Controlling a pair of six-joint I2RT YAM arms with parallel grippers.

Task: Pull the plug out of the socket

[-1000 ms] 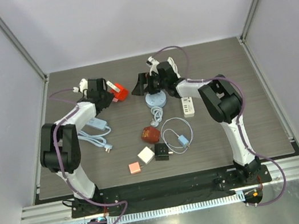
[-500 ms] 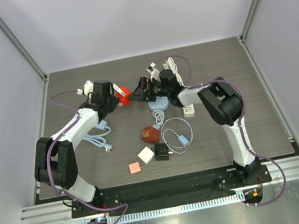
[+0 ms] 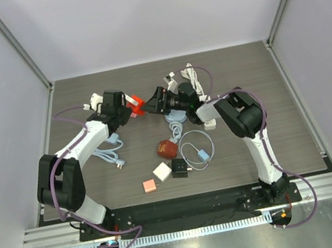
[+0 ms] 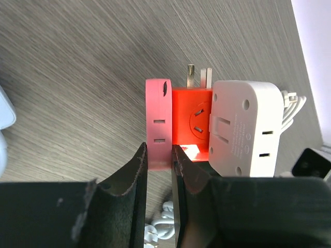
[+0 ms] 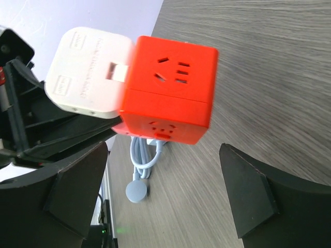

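The red socket [image 3: 137, 105] is up off the table [image 3: 253, 70], just above the middle of the top view, between the two claws. The left claw [image 3: 126, 110] comes in from the left and the right claw [image 3: 157, 102] from the right.

In the left wrist view, the left claw is pinched nearly shut on a thin pink plug [image 4: 159, 124]. This plug sits flat against the socket's left face, just above the fingertips. A white plug [image 4: 245, 134] is seated on the socket's right face, and metal prongs [image 4: 199, 77] stick out of the socket's top.

In the right wrist view, the right claw's jaws stand wide apart, one low at each side of the frame. They hold nothing. The socket hangs above and between them, clear of both, with the white plug on its left side.

There is one socket with two plugs on it.

Loose things on the table:
- One blue disc [image 3: 175, 114]
- One white power strip [image 3: 209, 118]
- One dark red lump [image 3: 167, 148]
- One looped blue cable [image 3: 196, 149]
- One pale blue strip with its cord [image 3: 108, 142], at the left
- One white cord [image 3: 190, 73], near the top
- Three small blocks near the bottom: white [image 3: 161, 171], black [image 3: 179, 168] and pink [image 3: 149, 185]
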